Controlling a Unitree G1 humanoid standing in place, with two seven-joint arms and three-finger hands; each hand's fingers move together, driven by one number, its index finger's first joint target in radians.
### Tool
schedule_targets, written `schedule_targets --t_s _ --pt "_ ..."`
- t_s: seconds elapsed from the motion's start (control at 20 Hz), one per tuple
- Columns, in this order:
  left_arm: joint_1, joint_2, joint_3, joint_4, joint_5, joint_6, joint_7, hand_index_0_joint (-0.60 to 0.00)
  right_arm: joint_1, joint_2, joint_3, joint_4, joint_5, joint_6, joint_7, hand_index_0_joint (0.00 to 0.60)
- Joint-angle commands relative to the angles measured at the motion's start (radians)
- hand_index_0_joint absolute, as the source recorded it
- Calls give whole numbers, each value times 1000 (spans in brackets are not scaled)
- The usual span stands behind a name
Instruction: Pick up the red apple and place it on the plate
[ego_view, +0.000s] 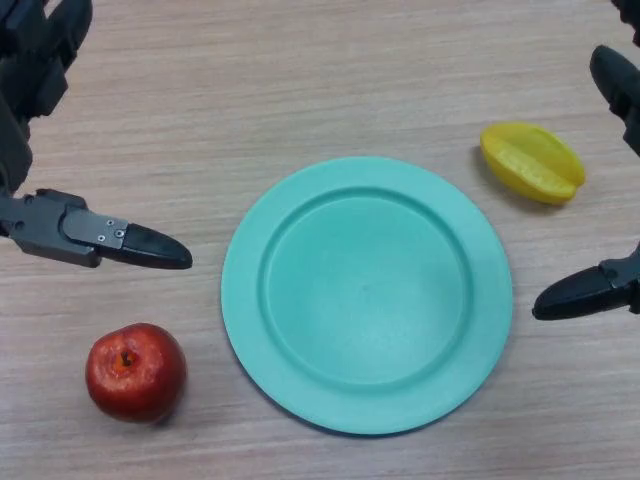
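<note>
One teal plate (300, 400) sits mid-table, nothing on it. Left of it lies the apple (135, 371), untouched, below the left hand (70, 231), fingers straight. Right hand (590, 292) likewise open, near a yellow fruit (532, 162).

A single head view looks steeply down, close over the wooden tabletop (300, 80), with the teal plate (250, 300) filling the frame's centre.

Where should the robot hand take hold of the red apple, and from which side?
Probably around the red apple's round middle, coming from above with the left robot hand, which hovers nearest. The apple sits upright, stem up, clear of the plate.
</note>
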Motion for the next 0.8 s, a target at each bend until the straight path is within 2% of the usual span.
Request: schedule_targets --t_s 0.05,0.15,0.35,0.5,0.6,0.65,0.7,0.75,0.8 --pt "-14 26 72 -39 18 -153 -12 0 -36 -28 -39 -31 -26 -136 -2 0" --pt "-15 24 74 -36 22 -140 -16 0 -60 -15 -28 -18 -27 -121 -26 0" --pt "0 7 91 -66 -5 -127 -8 0 -58 -16 -24 -18 -35 -135 -41 0" --pt "18 13 111 -96 -39 -76 3 0 -51 -8 -13 -37 -29 -117 -38 0" --pt "51 5 114 -105 -28 -108 -20 0 -49 -6 9 -29 -47 -124 -30 0" --pt "121 -2 110 -114 38 -181 -114 0 -53 -2 25 -10 -59 -127 -16 0" --pt "134 -20 125 -116 40 -191 -132 0 -55 -1 31 -3 -67 -131 -11 0" --pt "179 -54 170 -146 27 -201 -164 0 -66 11 58 12 -80 -134 -5 0" --pt "192 -67 185 -153 26 -210 -166 0 -71 16 72 20 -90 -144 -4 0"
